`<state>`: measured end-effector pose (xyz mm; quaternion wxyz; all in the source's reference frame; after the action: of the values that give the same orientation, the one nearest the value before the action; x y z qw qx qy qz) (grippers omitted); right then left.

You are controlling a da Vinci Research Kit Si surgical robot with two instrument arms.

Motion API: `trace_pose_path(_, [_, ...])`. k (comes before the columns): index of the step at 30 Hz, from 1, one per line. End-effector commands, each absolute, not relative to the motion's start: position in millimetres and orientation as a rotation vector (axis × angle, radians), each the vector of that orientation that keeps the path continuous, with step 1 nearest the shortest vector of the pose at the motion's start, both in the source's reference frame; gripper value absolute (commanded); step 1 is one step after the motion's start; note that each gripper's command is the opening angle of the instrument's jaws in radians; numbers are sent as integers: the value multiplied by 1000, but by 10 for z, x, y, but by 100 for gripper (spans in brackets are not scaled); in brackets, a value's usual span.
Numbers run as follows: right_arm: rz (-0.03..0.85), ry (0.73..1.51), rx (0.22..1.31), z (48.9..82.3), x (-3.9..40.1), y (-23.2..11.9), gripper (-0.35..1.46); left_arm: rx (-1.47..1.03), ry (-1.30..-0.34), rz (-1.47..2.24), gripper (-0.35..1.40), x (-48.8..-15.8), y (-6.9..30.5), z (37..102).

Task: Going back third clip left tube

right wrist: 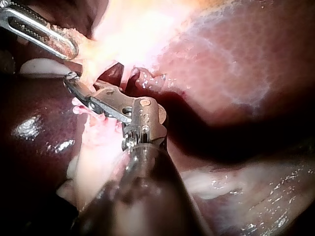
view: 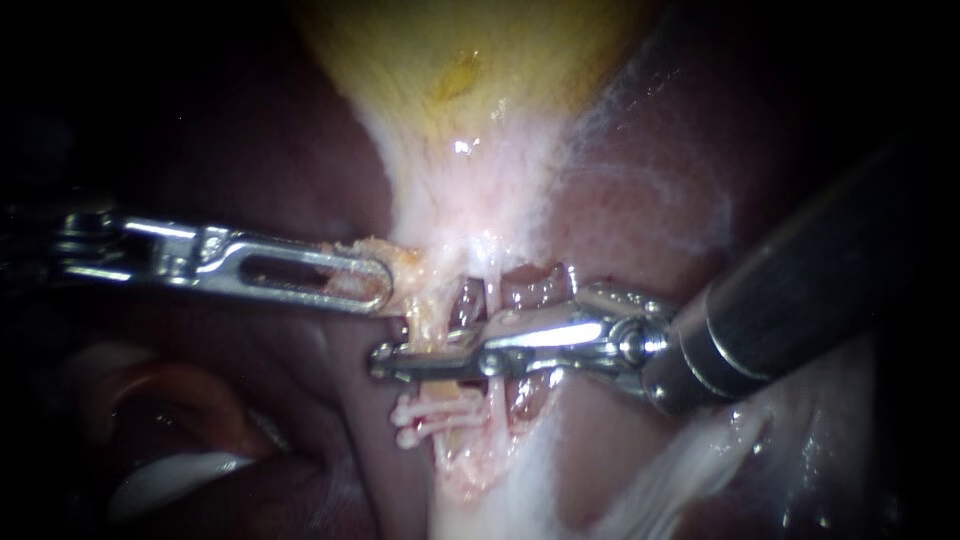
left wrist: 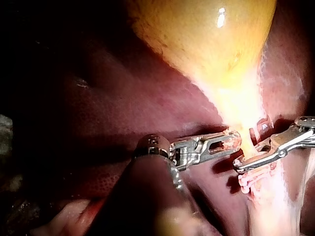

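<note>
- On the endoscope screen, the left instrument (view: 375, 285) comes in from the left. Its jaws are squeezed onto a pale bit at the thin end of the yellow gallbladder (view: 450, 60).
- The right instrument (view: 385, 362) comes in from the right and lies across the left tube (view: 428, 318). I cannot tell if its tip is apart or pinching the tube.
- Just under that tip, two white clips (view: 420, 410) sit on the left tube, one close below the other. A thinner tube (view: 494, 290) runs beside it. The dark red liver (view: 640, 200) is all around.
- From the left arm's camera, the left instrument (left wrist: 231, 142) has reddish tissue pinched between its jaws, right by the thin end of the gallbladder (left wrist: 206, 39). The right instrument (left wrist: 239, 164) is just ahead of it, near but not touching. The white clips (left wrist: 246, 184) peek out under the right instrument.
- From the right arm's camera, the right instrument (right wrist: 69, 78) reaches across the pale tissue, with the white clips (right wrist: 78, 107) just beside its tip. The left instrument (right wrist: 64, 46) is ahead of it, holding pale tissue. The liver (right wrist: 221, 64) lies beside both.
</note>
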<state>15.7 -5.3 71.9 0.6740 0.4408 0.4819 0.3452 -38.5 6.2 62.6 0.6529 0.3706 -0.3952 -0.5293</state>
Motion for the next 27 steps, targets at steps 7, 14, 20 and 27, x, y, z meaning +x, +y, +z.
trace_pose_path(7, [636, 1146, 876, 727, 157, -56, 18, 841, -897, -1201, -35, -384, 62, 626])
trace_pose_path(14, [568, 1180, 781, 731, 159, -53, 50, 842, -897, -1200, -35, -382, 62, 626])
trace_pose_path(20, [534, 1191, 753, 731, 157, -54, 50, 842, -897, -1200, -35, -382, 62, 626])
trace_pose_path(27, [470, 1213, 695, 726, 131, -52, 50, 843, -897, -1199, -35, -381, 62, 626])
